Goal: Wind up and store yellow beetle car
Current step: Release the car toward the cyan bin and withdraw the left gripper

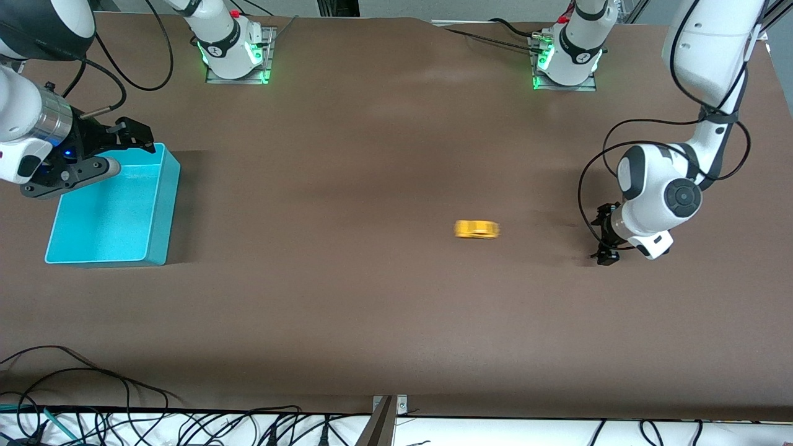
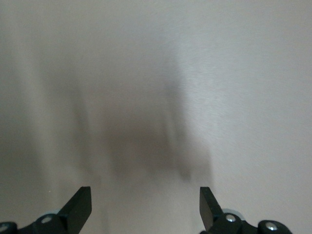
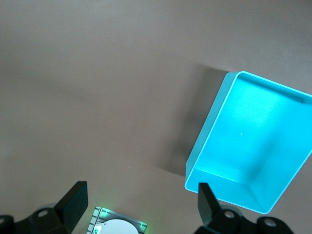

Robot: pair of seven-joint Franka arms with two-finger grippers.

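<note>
Brown matting covers the whole table point(image 1: 347, 155), with a tangle of black cables along the edge nearest the front camera and the two arm bases standing at the edge farthest from it, each lit green at its foot. On the bare mat, toward the left arm's end of the table, rolls the yellow beetle car point(image 1: 476, 229); it shows as a smeared yellow streak, so its windows and wheels cannot be made out. It is free of both arms, with nothing touching it. The left gripper point(image 1: 604, 240) is low over the table about two car lengths from the car, nearer the left arm's end, with clear mat between them. Its jaws stand wide apart and hold nothing: in the left wrist view the two dark fingertips point(image 2: 80, 207) frame only bare mat and a soft shadow. At the right arm's end of the table lies the turquoise bin point(image 1: 158, 214), a rectangular open tub whose inside shows nothing but its own floor and walls in the right wrist view point(image 3: 207, 131). The right gripper point(image 1: 133, 136) hangs in the air over the corner of the bin farthest from the front camera, its jaws likewise spread open and gripping nothing. Car and bin are well apart.
</note>
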